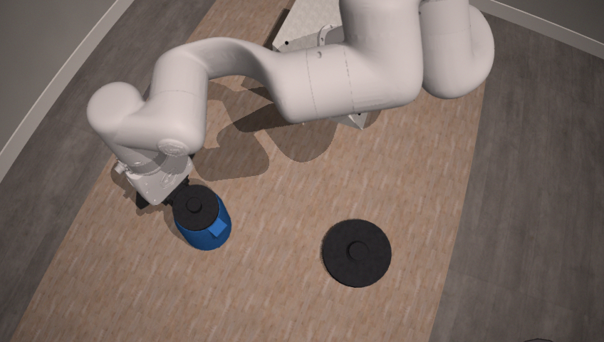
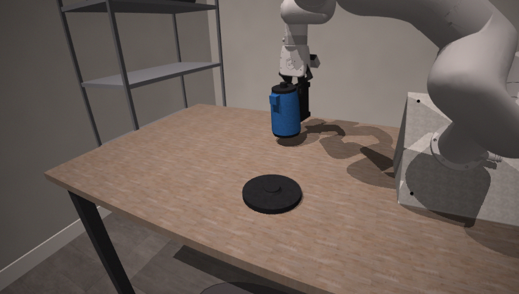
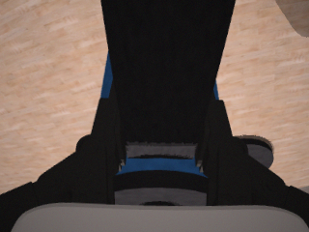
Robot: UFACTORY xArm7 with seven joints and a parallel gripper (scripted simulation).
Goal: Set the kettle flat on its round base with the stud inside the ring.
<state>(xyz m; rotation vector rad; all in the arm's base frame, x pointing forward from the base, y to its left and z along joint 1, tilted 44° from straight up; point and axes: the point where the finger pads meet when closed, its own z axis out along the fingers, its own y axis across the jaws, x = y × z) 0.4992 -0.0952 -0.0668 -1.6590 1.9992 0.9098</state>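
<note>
The blue kettle point(image 1: 204, 238) point(image 2: 286, 113) with a black lid point(image 1: 195, 206) stands upright at the far left part of the table point(image 1: 275, 305) point(image 2: 174, 160), its bottom at or barely above the wood. My gripper point(image 1: 176, 195) point(image 2: 304, 97) point(image 3: 161, 95) is shut on the kettle's black handle bar point(image 3: 168, 58), coming down from above. In the wrist view a strip of the blue body point(image 3: 157, 166) shows behind the bar. The round black base point(image 1: 337, 254) point(image 2: 254, 198) lies flat with its stud point(image 1: 357, 251) point(image 2: 272, 188) up, well apart from the kettle, toward the table's front.
The arm's grey mount block point(image 2: 437, 182) point(image 1: 303, 21) stands on the table's right end. A metal shelf rack point(image 2: 123, 76) stands off the table's left side. The table's front edge point(image 2: 145, 225) drops to the floor.
</note>
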